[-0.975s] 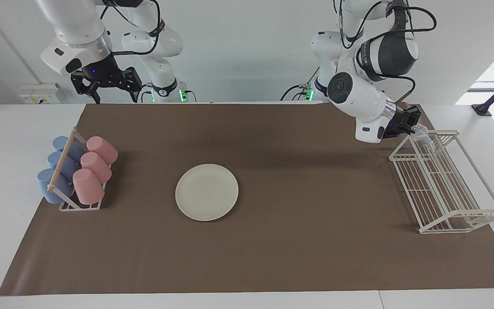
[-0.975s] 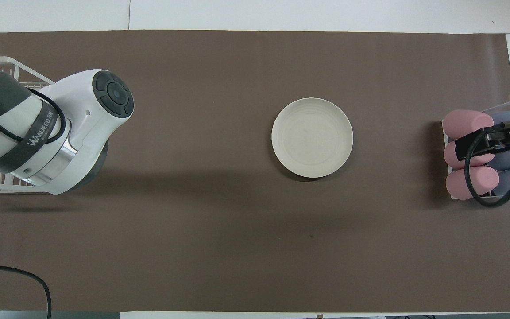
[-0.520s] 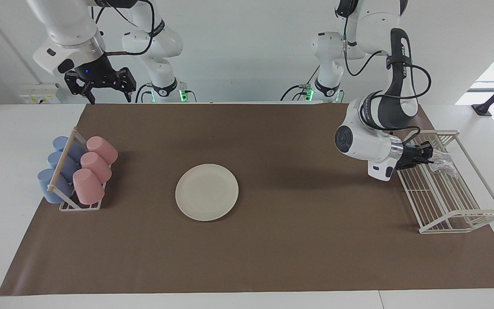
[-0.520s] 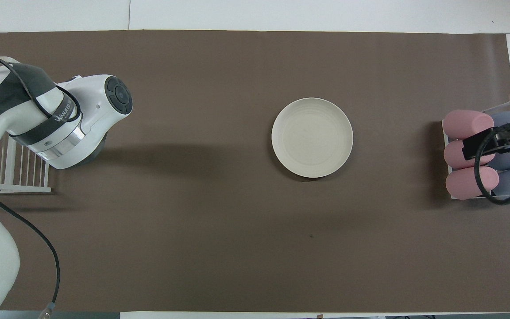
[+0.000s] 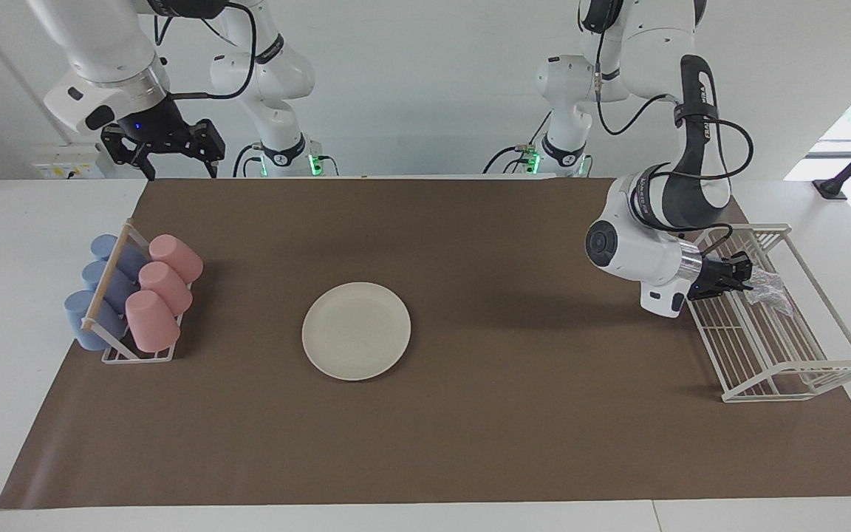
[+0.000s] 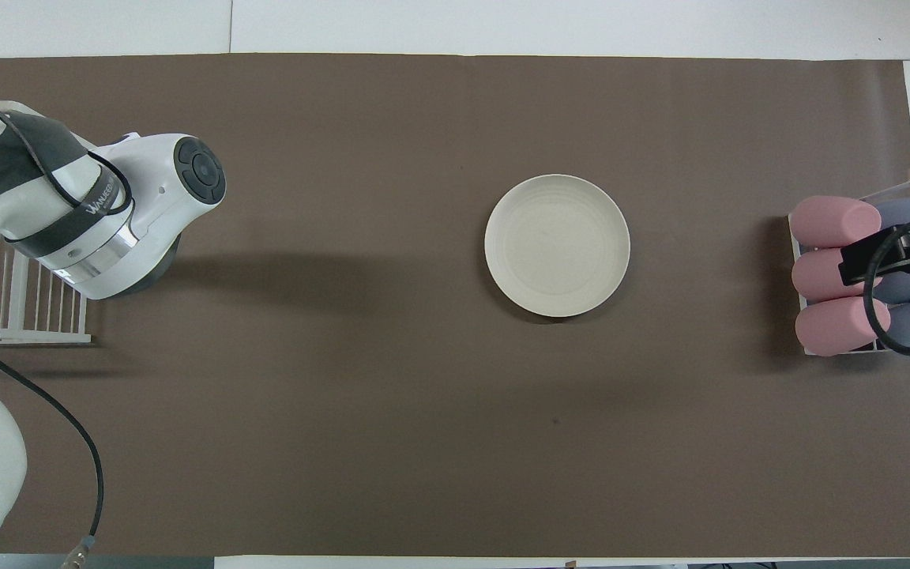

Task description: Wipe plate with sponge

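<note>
The cream-white plate (image 5: 356, 331) (image 6: 557, 245) lies flat on the brown mat mid-table, with nothing on it. The silvery mesh sponge (image 5: 768, 285) is inside the white wire rack (image 5: 802, 373), near the middle of the rack's length. My left gripper (image 5: 749, 278) reaches level into that rack and is shut on the sponge. I cannot tell whether the sponge rests on the wires. In the overhead view the left arm's wrist (image 6: 119, 221) hides gripper and sponge. My right gripper (image 5: 172, 157) hangs open and empty in the air, over the right arm's end of the mat.
A holder with pink cups (image 5: 162, 292) (image 6: 838, 276) and blue cups (image 5: 97, 292) lying on their sides stands at the right arm's end of the table. The wire rack (image 6: 24, 312) stands at the left arm's end. The brown mat (image 5: 470, 443) covers most of the table.
The left arm swung down and carried the sponge from the rack's rim into the rack. The right gripper drifted slightly toward its own end of the table.
</note>
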